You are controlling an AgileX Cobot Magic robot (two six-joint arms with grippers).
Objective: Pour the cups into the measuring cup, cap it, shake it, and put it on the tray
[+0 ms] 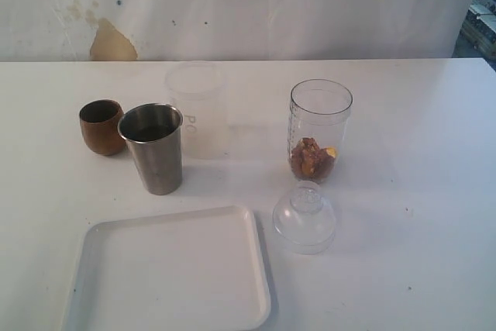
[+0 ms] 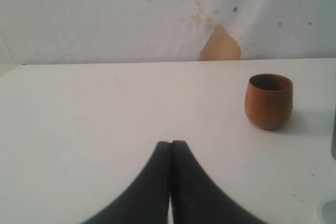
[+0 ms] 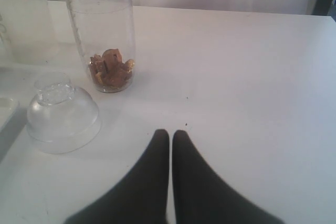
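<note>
The clear measuring cup (image 1: 320,131) (image 3: 101,35) stands upright and uncapped, with brown pieces at its bottom. Its domed lid (image 1: 304,217) (image 3: 63,114) rests on the table in front of it. The brown wooden cup (image 1: 101,126) (image 2: 268,101), the steel tumbler (image 1: 154,147) and the frosted cup (image 1: 195,108) (image 3: 24,17) stand to the left. The white tray (image 1: 170,273) lies at the front. My left gripper (image 2: 171,143) is shut and empty, short of the wooden cup. My right gripper (image 3: 171,132) is shut and empty, near the lid. Neither gripper shows in the exterior view.
A stained white wall (image 1: 232,5) backs the white table (image 1: 418,191). Bare tabletop stretches to the right of the measuring cup and in front of the left gripper.
</note>
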